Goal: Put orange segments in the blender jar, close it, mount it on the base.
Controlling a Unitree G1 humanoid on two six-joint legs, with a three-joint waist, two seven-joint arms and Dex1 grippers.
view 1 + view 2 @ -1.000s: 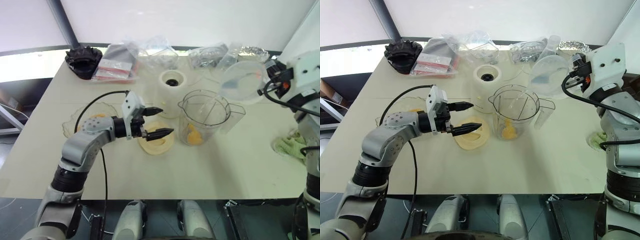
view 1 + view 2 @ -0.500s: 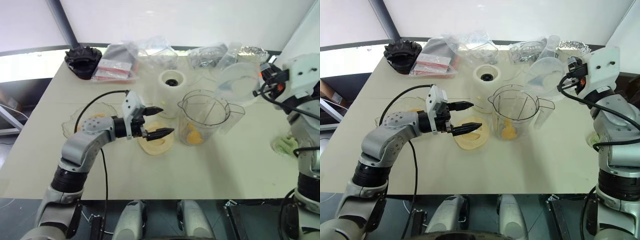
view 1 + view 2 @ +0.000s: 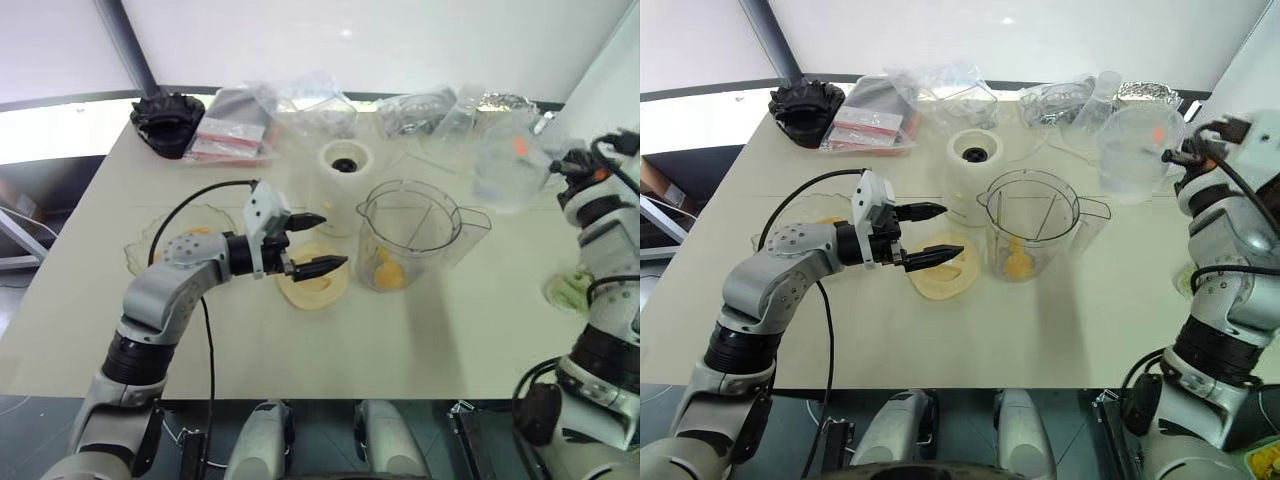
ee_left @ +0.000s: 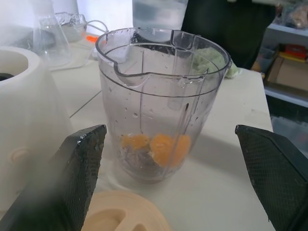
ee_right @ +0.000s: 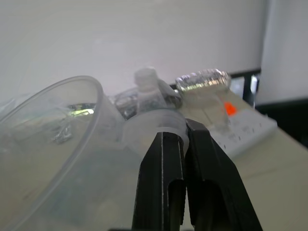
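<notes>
Right wrist view: tool (image 5: 185,144) pinches blurred clear container (image 3: 1135,150).

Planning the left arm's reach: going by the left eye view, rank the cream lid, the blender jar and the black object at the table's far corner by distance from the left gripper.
From the left gripper:
1. Cream lid, just beneath its fingers.
2. Blender jar, to its right.
3. Black object, far left corner.

Head pair downward over table (image 3: 480,330); both share blender jar (image 4: 161,108) with left wrist.

Cream table (image 3: 400,350), blender jar (image 3: 408,235), base (image 3: 343,185), round cream lid (image 3: 312,285), bags (image 3: 235,135)
</notes>
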